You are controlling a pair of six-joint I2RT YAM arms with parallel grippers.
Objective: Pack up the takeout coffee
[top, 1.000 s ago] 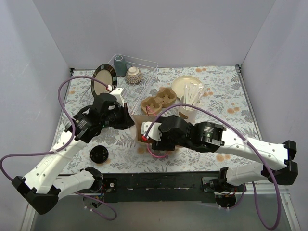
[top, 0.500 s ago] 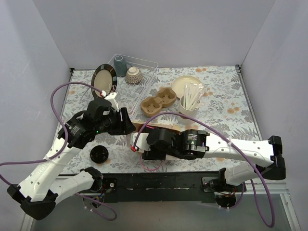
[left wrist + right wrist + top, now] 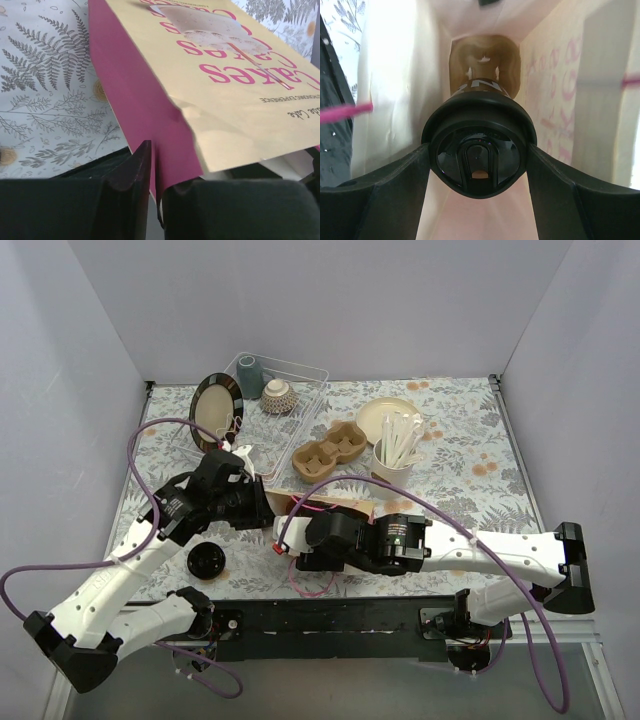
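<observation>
Inside the tan paper bag (image 3: 225, 75), right gripper (image 3: 479, 162) clasps a black-lidded coffee cup (image 3: 479, 127), unreleased; left gripper (image 3: 158, 167), nine o'clock, pinches the bag's edge.

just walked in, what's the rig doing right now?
The left gripper is pinching the magenta side edge of a tan paper bag printed "Cakes", which is standing upright on the table. The right gripper has a black-lidded takeout coffee cup clamped between its fingers and has it inside the bag's mouth. What looks like a brown moulded carrier sits at the far end of the bag. The cup is not yet released.
</observation>
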